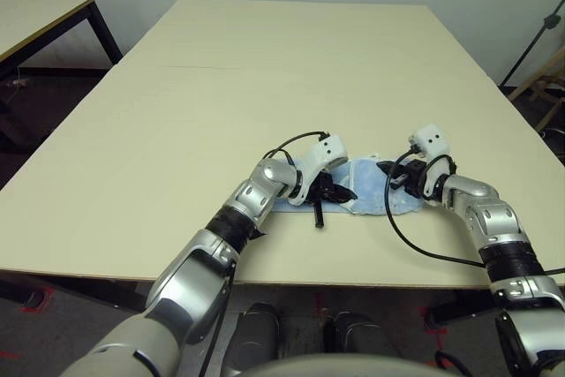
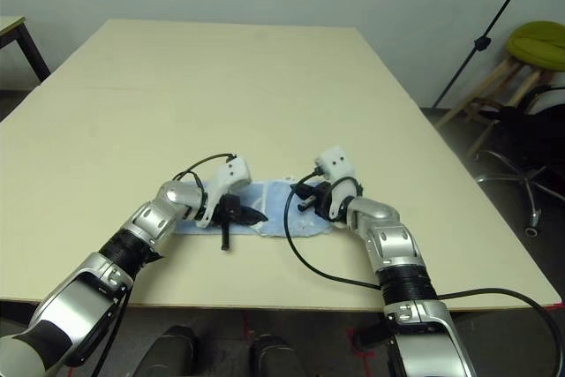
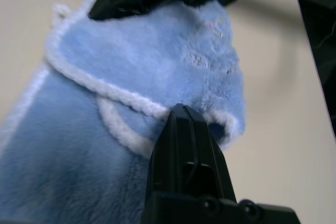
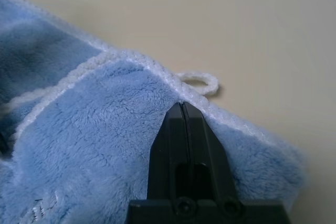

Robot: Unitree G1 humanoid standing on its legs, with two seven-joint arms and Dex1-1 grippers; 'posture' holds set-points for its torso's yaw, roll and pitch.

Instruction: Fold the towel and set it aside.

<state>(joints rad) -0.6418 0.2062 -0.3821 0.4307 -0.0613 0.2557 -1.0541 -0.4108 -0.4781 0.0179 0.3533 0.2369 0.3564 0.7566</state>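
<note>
The light blue towel [image 1: 366, 190] lies folded on the bench [image 1: 265, 77] near its front edge. Left end effector [image 1: 340, 192] at 9 o'clock, right end effector [image 1: 395, 176] at 3 o'clock, each clamped onto its fabric.

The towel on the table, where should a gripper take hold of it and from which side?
Probably the white stitched edge at the corners of the towel, coming in low from the robot's side: it lies flat and limp on the table, so only a rim can be pinched. The left gripper and right gripper are shut right at that edging.
</note>
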